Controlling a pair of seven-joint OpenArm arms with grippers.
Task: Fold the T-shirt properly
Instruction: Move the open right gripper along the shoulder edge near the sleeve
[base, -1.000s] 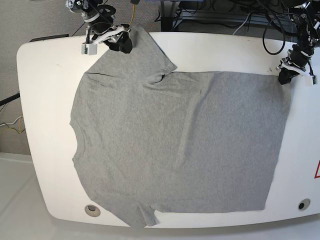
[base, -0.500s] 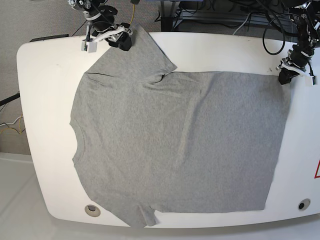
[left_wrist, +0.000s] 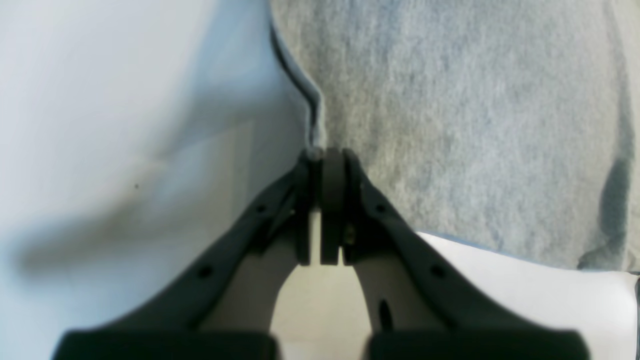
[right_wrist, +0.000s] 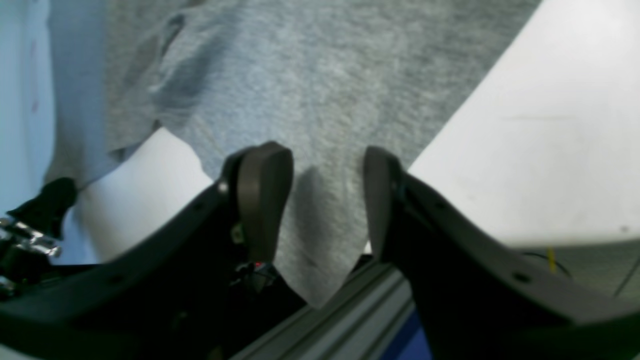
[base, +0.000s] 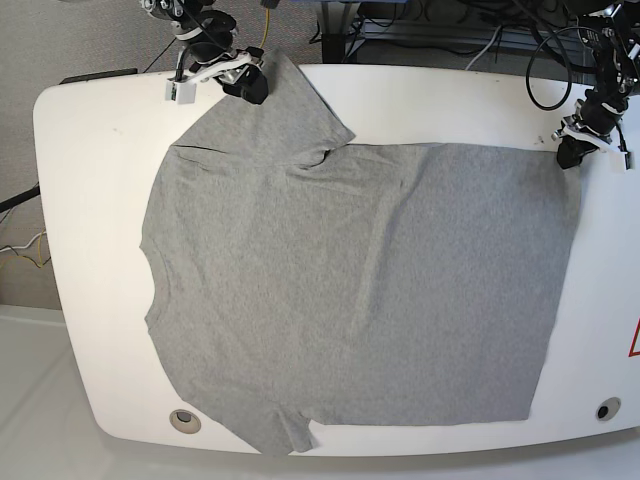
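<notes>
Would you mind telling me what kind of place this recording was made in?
Probably a robotics lab: two arms work a white table with the T-shirt on it, cables hang behind, and grey carpet covers the floor.

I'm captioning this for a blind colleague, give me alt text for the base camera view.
A large heather-grey short-sleeved T-shirt lies spread flat, plain side up, on a white rounded table. The left gripper sits at the shirt's far hem corner, and the right gripper is at the far sleeve.
</notes>
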